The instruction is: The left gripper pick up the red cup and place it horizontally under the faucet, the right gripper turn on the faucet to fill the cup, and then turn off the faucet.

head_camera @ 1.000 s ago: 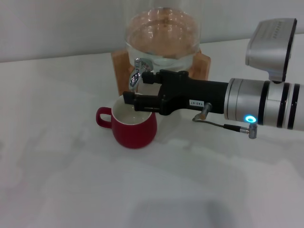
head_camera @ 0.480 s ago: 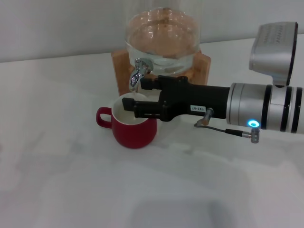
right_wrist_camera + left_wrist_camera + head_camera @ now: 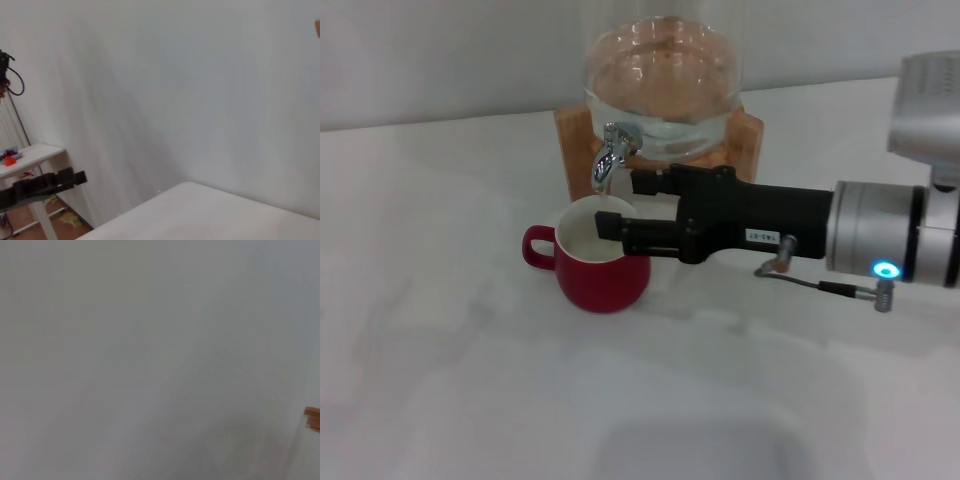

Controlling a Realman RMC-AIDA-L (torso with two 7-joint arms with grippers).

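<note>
Chrome catches the light in my head view: the faucet [image 3: 608, 152] sticks out from the glass water jar [image 3: 663, 85] on its wooden stand [image 3: 745, 135], spout pointing down. Directly below it the red cup [image 3: 602, 262] stands upright on the white desk [image 3: 440, 350], mouth up, handle turned toward my left side. My right claw [image 3: 619, 204] reaches in from the right, its long axis running nearly level across the desk toward the cup and faucet. The upper finger ends just beside the faucet's lever, apart from it as far as I can see; the lower finger lies over the cup's mouth and right rim. The fingers stand moderately apart with nothing gripped between them. I judge the cup is already placed, so the coming move turns on that lever: it lies just to the left of and slightly above my upper fingertip, so a short reach along the arm's own axis would meet it. My right arm is plainly the nearer one; my left claw is out of sight here.

My left wrist view shows only blank pale surface, with a sliver of orange-brown wood [image 3: 313, 418] at one edge. I cannot tell that claw's state.

My right wrist view shows a pale wall, a desk corner [image 3: 210, 212] and a side table [image 3: 25, 155] beyond.
</note>
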